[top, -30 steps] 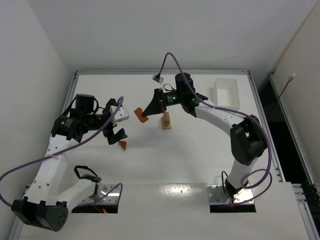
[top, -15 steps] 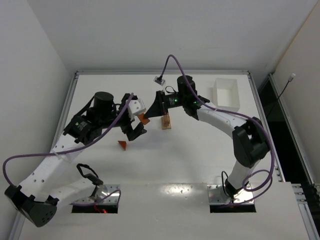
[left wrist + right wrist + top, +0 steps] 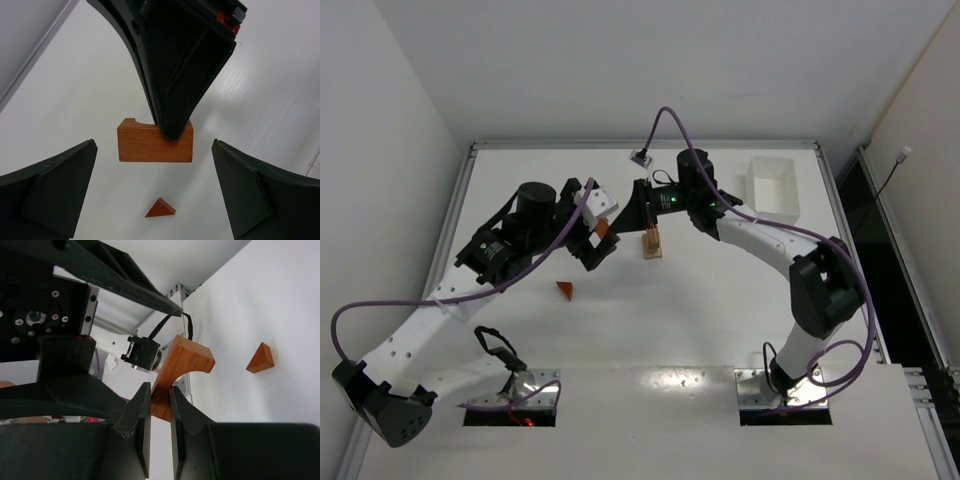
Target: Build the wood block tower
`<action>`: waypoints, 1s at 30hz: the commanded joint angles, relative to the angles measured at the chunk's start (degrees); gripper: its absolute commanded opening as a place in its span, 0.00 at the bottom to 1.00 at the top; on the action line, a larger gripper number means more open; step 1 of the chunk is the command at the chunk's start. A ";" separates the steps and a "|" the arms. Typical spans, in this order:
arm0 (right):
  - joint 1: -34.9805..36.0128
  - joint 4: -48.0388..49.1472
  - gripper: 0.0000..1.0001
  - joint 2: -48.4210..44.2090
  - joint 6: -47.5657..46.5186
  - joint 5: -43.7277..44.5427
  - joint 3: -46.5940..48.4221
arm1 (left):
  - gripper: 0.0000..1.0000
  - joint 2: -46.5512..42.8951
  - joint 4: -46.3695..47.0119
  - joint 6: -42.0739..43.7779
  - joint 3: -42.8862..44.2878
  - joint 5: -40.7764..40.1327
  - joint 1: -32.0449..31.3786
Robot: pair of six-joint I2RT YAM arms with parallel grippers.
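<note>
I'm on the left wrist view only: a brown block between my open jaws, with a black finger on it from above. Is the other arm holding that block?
Observer: Yes. In the right wrist view the right gripper is shut on the arch block, with one end of it between both fingers.
Operator: Where's the tower? It's not in my view.
Observer: In the top view the stack of pale blocks stands on the table beside the right arm's wrist, just past the held block on that arm's side.
Operator: Anything else out there?
Observer: A white tray sits near the back edge on the right arm's side, well away from the stack.
</note>
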 commanded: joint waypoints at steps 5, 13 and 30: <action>0.14 4.51 0.00 -3.53 -0.34 -1.34 0.10 | 1.00 0.52 2.55 -0.52 -0.63 -2.00 -0.63; 0.67 4.51 0.00 -4.06 0.19 -2.40 -0.43 | 0.88 0.52 3.78 -0.52 -1.16 -2.00 -0.63; 1.19 4.51 0.00 -4.06 0.71 -3.44 -0.43 | 0.77 1.05 3.78 -1.14 -1.16 0.19 -0.63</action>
